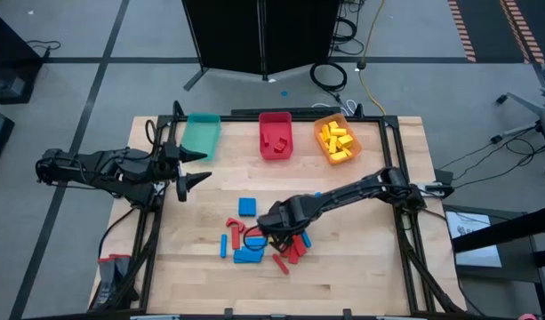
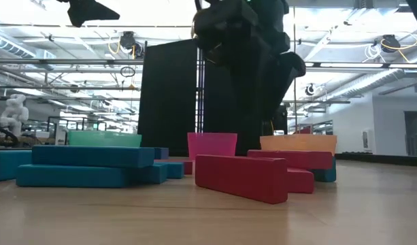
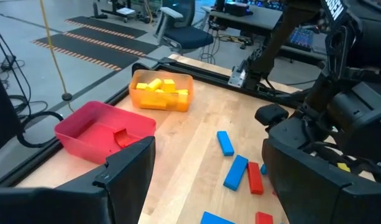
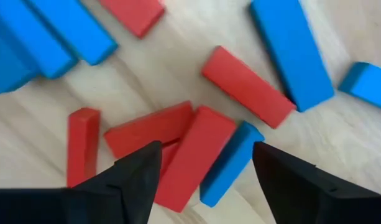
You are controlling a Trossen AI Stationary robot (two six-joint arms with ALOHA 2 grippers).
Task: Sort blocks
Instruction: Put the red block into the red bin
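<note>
Red and blue blocks (image 1: 254, 242) lie loose in a pile on the table's near middle, flat on the wood or leaning on each other. In the right wrist view, red bars (image 4: 196, 152) and a blue bar (image 4: 230, 163) lie directly below my right gripper (image 4: 206, 171). That gripper is open and hovers over the pile (image 1: 279, 228), touching nothing. My left gripper (image 1: 194, 169) waits open at the table's left, in front of the teal bin. Yellow blocks (image 1: 336, 140) fill the orange bin, and a few red ones (image 1: 274, 140) sit in the red bin.
Three bins stand along the far edge: teal (image 1: 201, 133), red (image 1: 275, 120) and orange (image 1: 355, 142). A few blue blocks lie apart, just beyond the pile. The right arm (image 1: 361, 188) slants across the table's right half. Bare wood shows at the near right and near left.
</note>
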